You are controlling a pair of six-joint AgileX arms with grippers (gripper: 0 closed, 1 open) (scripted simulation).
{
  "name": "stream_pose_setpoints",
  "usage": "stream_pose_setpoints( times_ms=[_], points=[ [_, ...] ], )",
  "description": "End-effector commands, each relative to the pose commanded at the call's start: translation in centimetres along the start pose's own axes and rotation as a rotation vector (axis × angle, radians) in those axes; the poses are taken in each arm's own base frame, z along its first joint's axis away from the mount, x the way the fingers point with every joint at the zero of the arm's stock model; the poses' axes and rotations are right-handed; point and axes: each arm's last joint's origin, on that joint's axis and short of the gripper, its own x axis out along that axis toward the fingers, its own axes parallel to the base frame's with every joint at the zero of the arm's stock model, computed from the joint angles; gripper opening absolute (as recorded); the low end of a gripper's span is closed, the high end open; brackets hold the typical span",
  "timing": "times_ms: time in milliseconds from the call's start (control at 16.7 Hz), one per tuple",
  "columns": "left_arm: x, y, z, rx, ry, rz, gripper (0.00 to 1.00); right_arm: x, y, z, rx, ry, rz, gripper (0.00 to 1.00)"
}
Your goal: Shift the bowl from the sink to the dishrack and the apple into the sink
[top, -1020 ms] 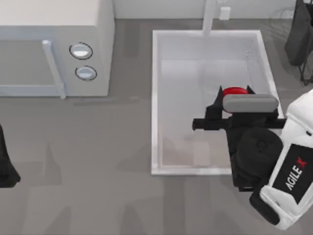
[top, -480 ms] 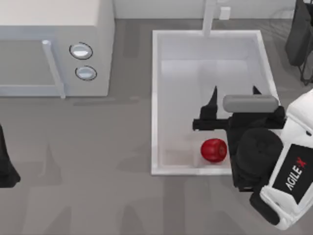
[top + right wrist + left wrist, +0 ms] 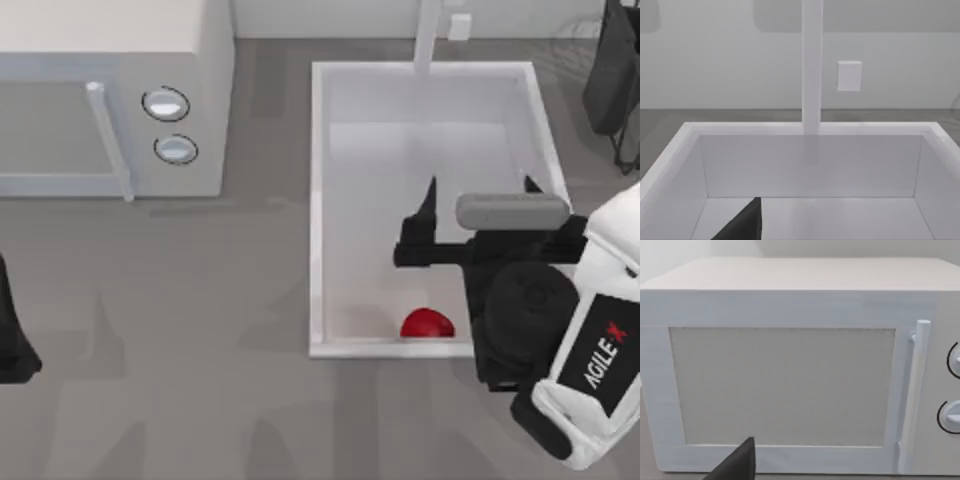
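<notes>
Overhead, the large white rectangular recessed sink (image 3: 318,200) is taken as the landmark. The small round glossy red apple (image 3: 427,324) is seen lying inside the sink, against its near wall, partly hidden by the rim. The right gripper (image 3: 478,192) is held above the sink's middle, over toward the right wall, with its two dark fingertips spread wide apart and nothing held between them. The apple lies on the near side of that gripper, well apart from it and free of any contact. The round glossy blue bowl is not found within the sink; the dark dishrack (image 3: 612,70) is glimpsed just beyond the sink's far right corner, and whether the bowl rests there cannot be told. The left arm is parked well to the left of the sink, in front of the white microwave (image 3: 110,95) with two round knobs.

From the left wrist, the microwave's door (image 3: 782,385) and upright handle (image 3: 912,395) are faced; a dark fingertip (image 3: 740,462) is noted, and the left gripper's opening cannot be told.

From the right wrist, the sink's far wall (image 3: 810,165) and the pale faucet (image 3: 812,65) are recorded, with one dark fingertip (image 3: 745,222) over the basin floor.

It is judged that the apple's placement is done and that the right arm, being nearer, need only be lifted clear of the sink.
</notes>
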Motion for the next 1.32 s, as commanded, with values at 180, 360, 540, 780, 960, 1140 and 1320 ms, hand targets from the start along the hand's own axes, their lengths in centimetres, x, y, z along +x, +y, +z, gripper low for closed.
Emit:
stream_pose_setpoints(
  times_ms=[180, 360, 540, 780, 960, 1140, 1320],
  points=[
    [0.0, 0.0, 0.0, 0.000, 0.000, 0.000, 1.00, 0.0, -1.1, 0.2, -0.026, 0.021, -0.026, 1.00],
    [0.0, 0.0, 0.0, 0.000, 0.000, 0.000, 1.00, -0.1, -4.0, 1.3, -0.091, 0.088, -0.083, 1.00],
    [0.0, 0.0, 0.0, 0.000, 0.000, 0.000, 1.00, -0.5, -6.5, 3.7, -0.135, 0.149, -0.091, 1.00],
    [0.0, 0.0, 0.0, 0.000, 0.000, 0.000, 1.00, -1.9, -9.4, 8.0, -0.131, 0.146, -0.049, 1.00],
    [0.0, 0.0, 0.0, 0.000, 0.000, 0.000, 1.00, -4.2, -11.3, 13.0, -0.066, 0.008, -0.006, 1.00],
    [0.0, 0.0, 0.0, 0.000, 0.000, 0.000, 1.00, -8.3, -13.3, 18.0, 0.013, -0.177, 0.038, 1.00],
    [0.0, 0.0, 0.0, 0.000, 0.000, 0.000, 1.00, -12.8, -15.4, 19.2, 0.045, -0.252, 0.077, 1.00]
  ],
)
